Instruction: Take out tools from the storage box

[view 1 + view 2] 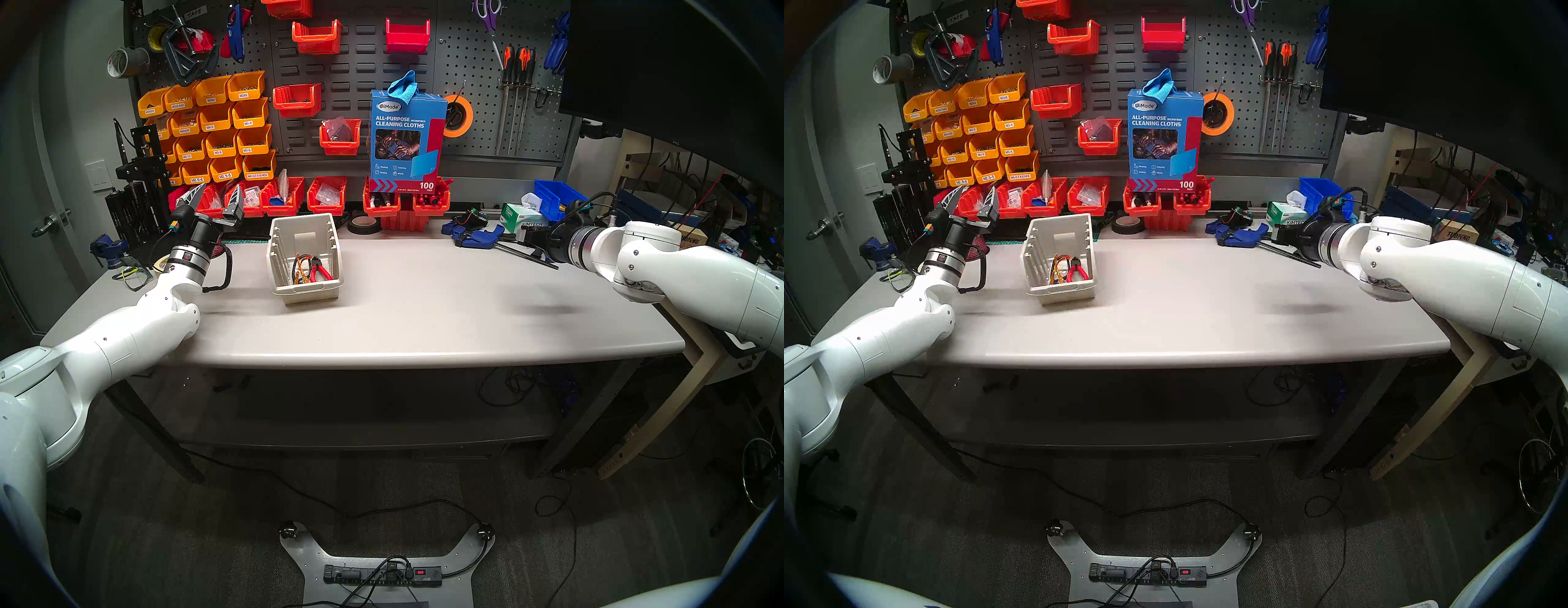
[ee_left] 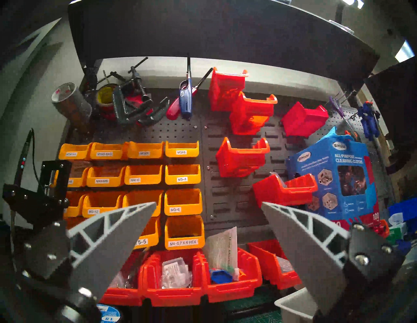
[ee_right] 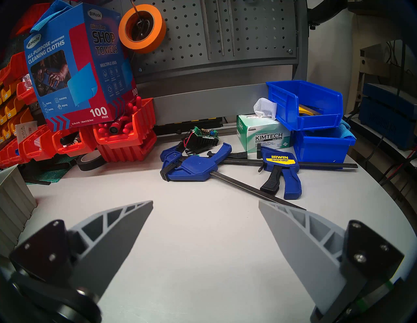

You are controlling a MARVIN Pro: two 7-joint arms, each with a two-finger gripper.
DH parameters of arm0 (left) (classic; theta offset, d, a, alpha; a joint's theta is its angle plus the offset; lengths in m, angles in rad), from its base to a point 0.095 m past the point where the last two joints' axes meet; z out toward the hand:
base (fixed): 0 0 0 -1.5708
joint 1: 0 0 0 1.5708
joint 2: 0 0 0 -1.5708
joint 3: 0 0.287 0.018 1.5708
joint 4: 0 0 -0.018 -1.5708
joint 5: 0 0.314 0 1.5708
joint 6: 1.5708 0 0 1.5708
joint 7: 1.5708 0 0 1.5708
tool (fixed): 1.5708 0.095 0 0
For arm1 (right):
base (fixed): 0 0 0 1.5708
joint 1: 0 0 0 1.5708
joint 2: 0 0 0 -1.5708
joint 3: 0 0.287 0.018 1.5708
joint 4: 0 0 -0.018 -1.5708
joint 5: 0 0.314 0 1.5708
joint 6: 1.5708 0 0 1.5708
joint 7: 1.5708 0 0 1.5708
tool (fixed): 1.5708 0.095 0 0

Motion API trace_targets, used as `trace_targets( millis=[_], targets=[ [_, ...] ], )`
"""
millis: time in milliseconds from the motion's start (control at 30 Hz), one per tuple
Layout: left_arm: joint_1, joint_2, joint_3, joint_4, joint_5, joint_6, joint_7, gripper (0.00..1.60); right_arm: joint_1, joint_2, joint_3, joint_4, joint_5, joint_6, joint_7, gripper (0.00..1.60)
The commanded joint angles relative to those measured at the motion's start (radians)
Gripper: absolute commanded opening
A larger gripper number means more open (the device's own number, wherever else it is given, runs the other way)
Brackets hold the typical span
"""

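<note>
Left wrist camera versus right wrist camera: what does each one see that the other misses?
Only the left wrist view shows the hanging lighter. Only the right wrist view clearly shows the blue bar clamps, the tissue box and the blue bins. Both show the cleaning-cloth box, a corner of the beige storage box, and open, empty jaws.

blue bar clamps (image 3: 228,168) lie crossed on the table (image 1: 424,305) by a kimtech wipes box (image 3: 264,135); stacked blue bins (image 3: 316,117) beside it; cleaning cloths box (image 1: 405,140) atop red bins (image 1: 407,204); orange tape roll (image 3: 142,28) on the pegboard (image 3: 237,29)
</note>
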Motion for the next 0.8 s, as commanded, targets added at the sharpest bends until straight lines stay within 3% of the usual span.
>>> trace_targets(
  millis=[0, 300, 667, 700, 733, 767],
  targets=[
    [-0.020, 0.026, 0.011, -0.050, 0.078, 0.000, 0.132, 1.60, 0.017, 0.001, 0.013, 0.002, -0.004, -0.001, 0.000, 1.60],
    [-0.020, 0.061, 0.026, -0.130, 0.191, 0.021, 0.298, 1.60, 0.018, 0.003, 0.014, 0.001, -0.005, -0.003, 0.010, 1.60],
    [-0.018, 0.103, 0.032, -0.233, 0.323, 0.102, 0.499, 1.60, 0.028, 0.010, 0.027, -0.014, -0.035, -0.037, 0.063, 1.60],
    [-0.021, 0.108, 0.041, -0.250, 0.348, 0.112, 0.551, 1.60, 0.031, 0.009, 0.028, -0.015, -0.040, -0.037, 0.067, 1.60],
    [-0.017, 0.110, 0.032, -0.251, 0.347, 0.120, 0.535, 1.60, 0.034, 0.007, 0.028, -0.015, -0.050, -0.037, 0.072, 1.60],
    [-0.020, 0.114, 0.041, -0.266, 0.369, 0.128, 0.581, 1.60, 0.036, 0.004, 0.029, -0.016, -0.054, -0.037, 0.076, 1.60]
  ],
)
